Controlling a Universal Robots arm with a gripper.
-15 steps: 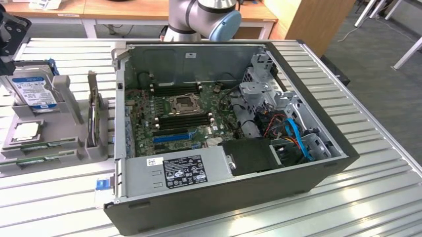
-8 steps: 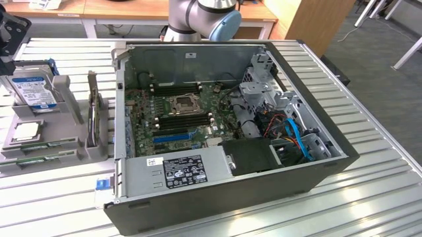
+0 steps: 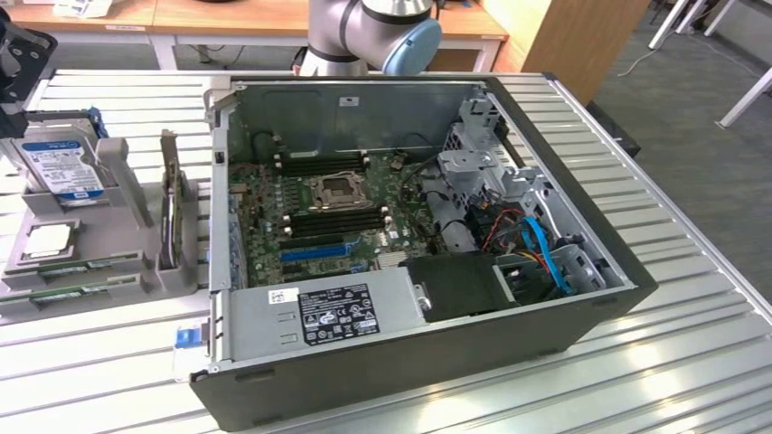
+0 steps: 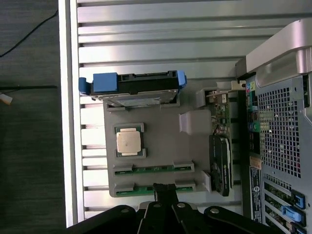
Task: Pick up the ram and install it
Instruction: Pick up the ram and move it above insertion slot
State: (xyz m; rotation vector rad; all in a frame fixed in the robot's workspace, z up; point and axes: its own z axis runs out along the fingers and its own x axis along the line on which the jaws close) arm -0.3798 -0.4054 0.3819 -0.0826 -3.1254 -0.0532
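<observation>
Ram [image 4: 153, 188] sits slotted in the tray [image 4: 161, 141], thin, stiff, fragile, best edge-gripped; my claw's [image 4: 165, 195] state I cannot tell.

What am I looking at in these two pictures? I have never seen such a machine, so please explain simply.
It is a robot arm working beside an open desktop computer on a metal slatted table. One picture comes from a camera standing apart from the arm. The other comes from a camera on the arm's wrist, looking down; the dark shape at its edge is the claw.

At the exterior view's left stands a grey holder with spare parts: a hard drive with a blue-white label, a square silver processor, a graphics card on edge, and two ram sticks lying in slots. The claw holds nothing and hovers above the nearer stick.
</observation>
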